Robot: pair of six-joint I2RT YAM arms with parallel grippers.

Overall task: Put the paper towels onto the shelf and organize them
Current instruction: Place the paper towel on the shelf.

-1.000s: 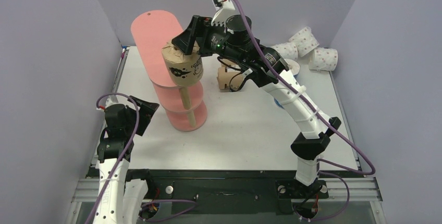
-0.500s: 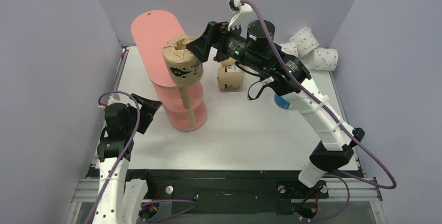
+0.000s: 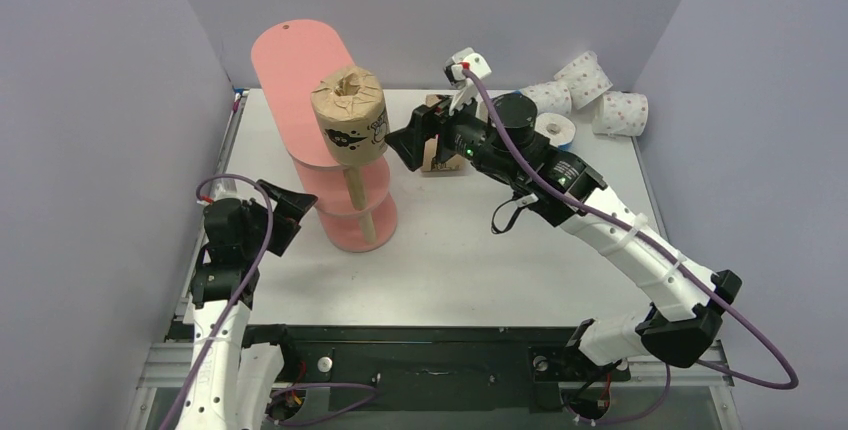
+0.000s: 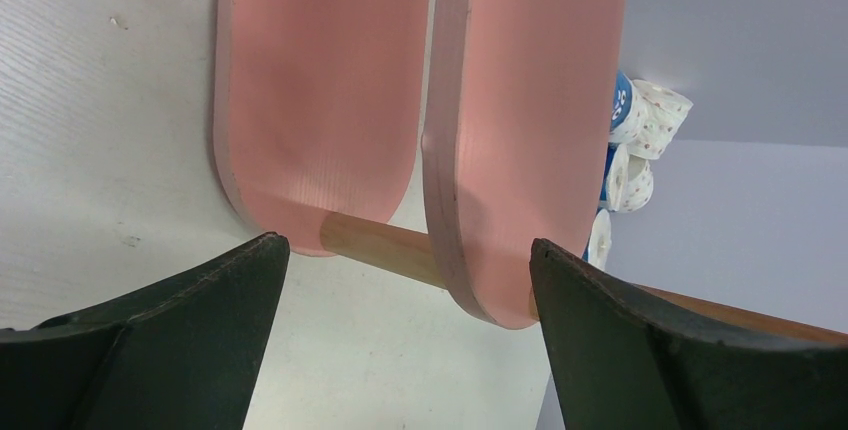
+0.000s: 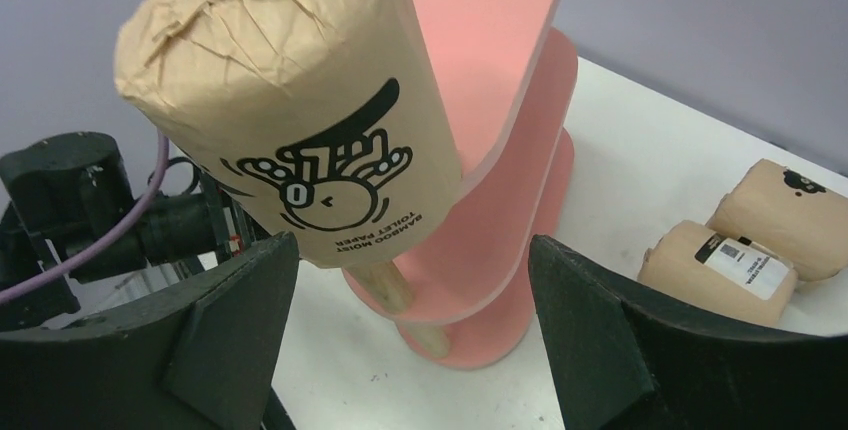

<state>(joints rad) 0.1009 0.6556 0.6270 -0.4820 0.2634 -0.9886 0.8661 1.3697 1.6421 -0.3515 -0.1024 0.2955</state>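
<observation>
Your right fingers stand wide apart with nothing between them, just to the right of the brown roll and not touching it. That roll stands upright on the near end of the top board of the pink shelf, its crimped paper end facing up and its black print facing your right wrist camera. The two lower boards you can see carry no rolls.

Your left fingers are also spread and empty, well above the surface and pointed at the near ends of the shelf's lower boards and the wooden post joining them.

Two more brown rolls lie side by side on the surface right of the shelf, partly hidden behind your right arm in the top view. The white dotted rolls sit bunched in the far right corner, with a blue roll beside them.
</observation>
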